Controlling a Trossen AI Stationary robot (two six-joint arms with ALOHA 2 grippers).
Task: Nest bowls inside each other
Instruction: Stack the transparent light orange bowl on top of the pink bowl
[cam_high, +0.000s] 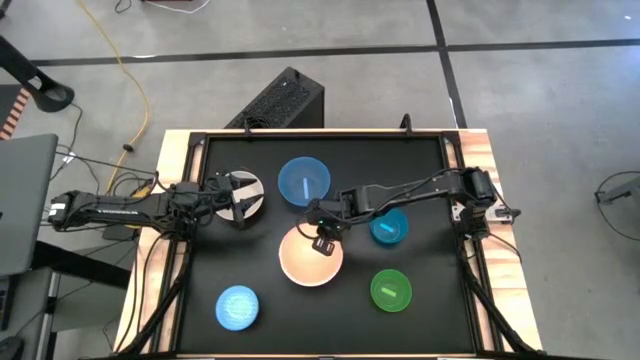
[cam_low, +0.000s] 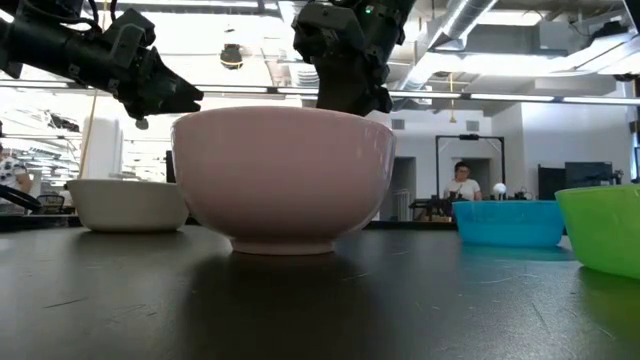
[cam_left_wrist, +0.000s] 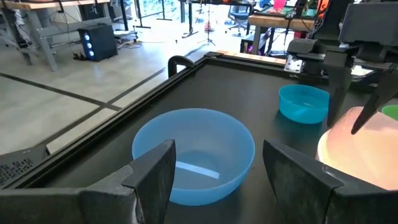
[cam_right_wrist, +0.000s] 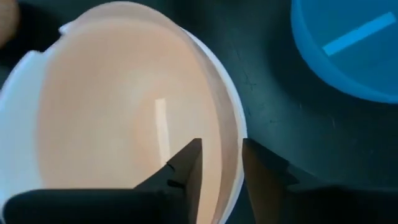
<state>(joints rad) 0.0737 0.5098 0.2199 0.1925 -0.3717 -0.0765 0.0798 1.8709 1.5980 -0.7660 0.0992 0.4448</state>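
A pink bowl stands upright on the black table, near its middle. My right gripper slants down over the bowl's far rim. It is open, with one finger inside the bowl and one outside it. My left gripper waits open and level above a white bowl at the left. In its wrist view a blue bowl stands ahead of its fingers. A teal bowl, a green bowl and a light blue bowl stand apart on their bases. My right gripper straddles the pink bowl's rim on its far side, coming from above at a slant, one finger inside and one outside. The fingers stand apart; whether the outer finger touches the rim I cannot tell. The bowl rests on its foot on the table.
The table has a raised black frame with wooden edges. A black box stands on the floor beyond the far edge. A person sits far back in the room. Free tabletop lies along the near edge between the light blue and green bowls.
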